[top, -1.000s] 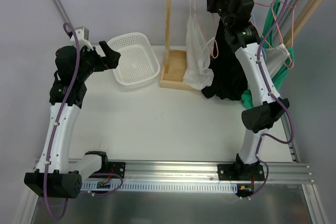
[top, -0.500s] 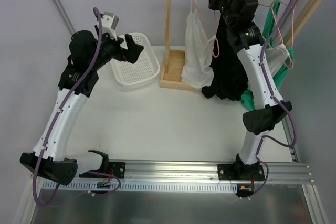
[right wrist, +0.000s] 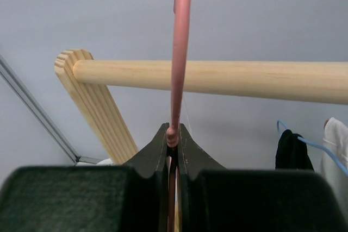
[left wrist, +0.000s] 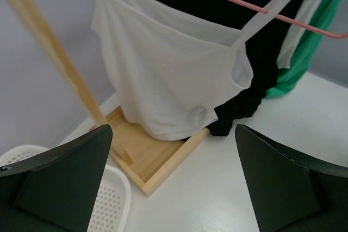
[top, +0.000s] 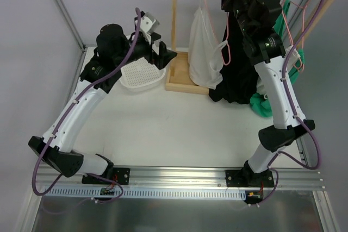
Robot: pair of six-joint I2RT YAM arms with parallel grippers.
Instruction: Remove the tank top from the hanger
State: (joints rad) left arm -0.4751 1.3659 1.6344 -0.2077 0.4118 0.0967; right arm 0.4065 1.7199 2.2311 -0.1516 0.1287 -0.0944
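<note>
At the far rack: right pincer (right wrist: 172, 134) pressed together on the pink hanger (right wrist: 180, 52).
White tank top (left wrist: 163, 80) hangs on that hanger at the rack's left end, just left of a black garment (left wrist: 190, 6), hem above the wooden base (left wrist: 157, 161). Left pincer (left wrist: 173, 175) spread wide, holding nothing, raised over the bench (top: 174, 129) between white basket (top: 136, 77) and tank top, facing the top.

My right gripper (right wrist: 173, 134) is pinched tight on the pink hanger (right wrist: 181, 36), whose wire runs straight up from between the fingertips. Just beyond the hand, a wooden rod (right wrist: 244, 80) crosses from side to side and meets a slanted wooden post (right wrist: 98, 112) left of the fingers. Off to the right I see a blue hanger (right wrist: 304, 140) with a black garment (right wrist: 291, 153) hanging at it.
</note>
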